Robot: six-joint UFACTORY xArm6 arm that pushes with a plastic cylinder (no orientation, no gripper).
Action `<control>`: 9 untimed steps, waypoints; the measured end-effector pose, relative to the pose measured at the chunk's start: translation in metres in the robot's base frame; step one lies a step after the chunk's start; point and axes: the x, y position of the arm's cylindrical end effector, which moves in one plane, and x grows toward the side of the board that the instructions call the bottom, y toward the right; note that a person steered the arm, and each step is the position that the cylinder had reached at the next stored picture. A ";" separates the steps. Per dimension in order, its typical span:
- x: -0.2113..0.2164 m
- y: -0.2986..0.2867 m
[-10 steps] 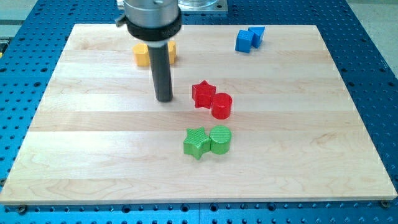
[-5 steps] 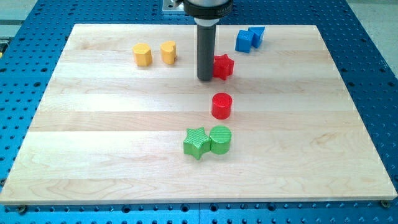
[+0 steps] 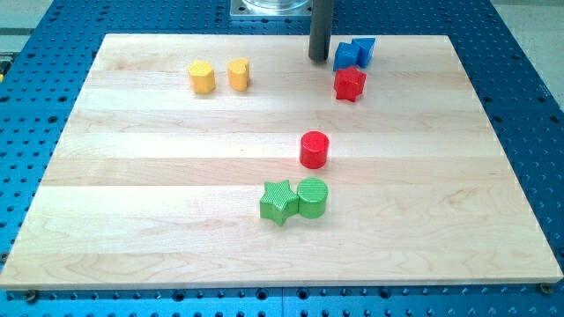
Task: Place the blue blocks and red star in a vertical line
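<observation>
A single camera covers the scene, looking down at a slant from above the board's near long edge toward its far edge. The wooden board (image 3: 132,202) fills most of the frame and narrows toward the view's top, so the lens sits at a middling distance, tilted rather than straight overhead. A blue perforated table (image 3: 529,114) shows as a margin on the view's left, right and bottom. The rod comes in from the view's top edge, its upper part cut off, and its tip (image 3: 319,59) lands near the board's far edge. No second view overlaps this one.
</observation>
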 end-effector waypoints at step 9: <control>0.042 -0.004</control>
